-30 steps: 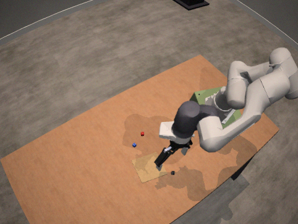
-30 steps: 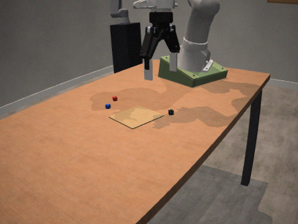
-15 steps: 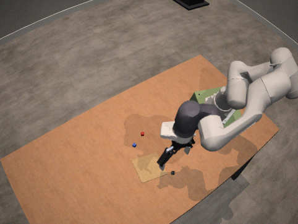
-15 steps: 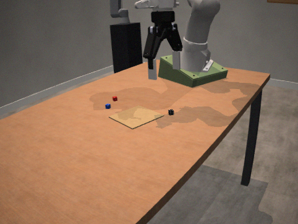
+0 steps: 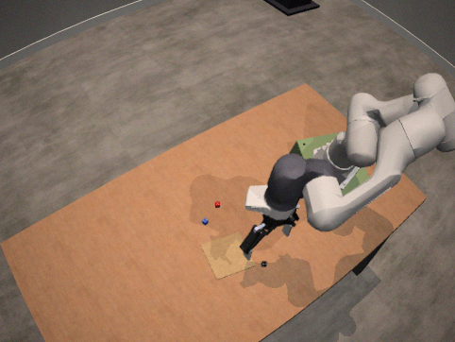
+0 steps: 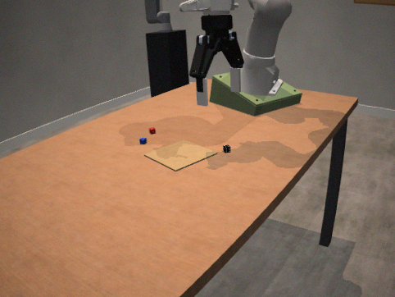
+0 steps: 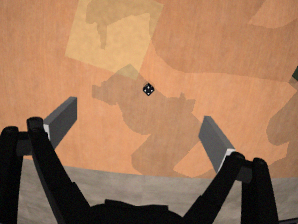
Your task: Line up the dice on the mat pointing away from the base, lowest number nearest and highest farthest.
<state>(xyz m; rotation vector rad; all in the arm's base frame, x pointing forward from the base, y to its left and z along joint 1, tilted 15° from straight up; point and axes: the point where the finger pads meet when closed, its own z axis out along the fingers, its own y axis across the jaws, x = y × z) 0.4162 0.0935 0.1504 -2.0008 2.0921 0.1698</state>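
A tan square mat point(image 5: 227, 255) lies flat on the wooden table; it also shows in the exterior view point(image 6: 180, 154) and the wrist view point(image 7: 113, 26). A black die point(image 5: 263, 264) point(image 6: 226, 148) point(image 7: 148, 88) sits on the table just off the mat's edge, on the side toward the table's long edge. A red die point(image 5: 217, 204) point(image 6: 152, 130) and a blue die point(image 5: 205, 220) point(image 6: 143, 140) sit on the table beyond the mat's other side. My gripper point(image 6: 216, 88) hangs high above the table, open and empty, its fingers wide in the wrist view point(image 7: 139, 131).
The robot's green base plate point(image 6: 256, 93) stands at the table's far end. A dark cabinet point(image 6: 167, 61) stands behind the table. The table's long edge point(image 6: 287, 189) runs well away from the black die.
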